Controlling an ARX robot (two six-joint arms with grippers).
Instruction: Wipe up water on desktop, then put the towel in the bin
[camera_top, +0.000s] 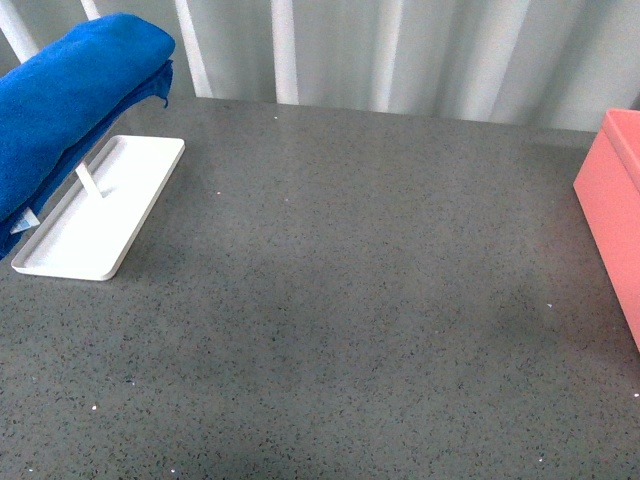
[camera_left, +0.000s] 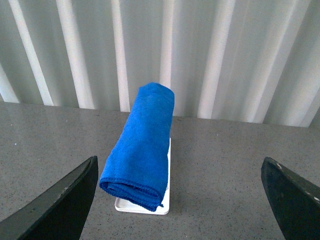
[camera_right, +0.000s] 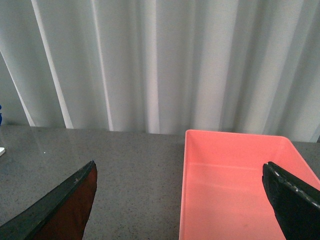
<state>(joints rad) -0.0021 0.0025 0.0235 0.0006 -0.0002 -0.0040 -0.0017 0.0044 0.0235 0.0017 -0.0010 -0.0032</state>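
Both pairs of jaws stand wide, empty. We centre the left jaws over the towel (camera_left: 142, 145) at the desk's (camera_top: 350, 300) far-left corner, to pinch it mid-roll above the tray (camera_top: 130, 195).

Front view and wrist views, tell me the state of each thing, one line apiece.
towel: folded, propped above the white tray.
white tray: flat on the desktop.
desktop: no water discernible.
bin: open-topped, empty where visible.
left pincer: open, empty.
right pincer: open, empty.
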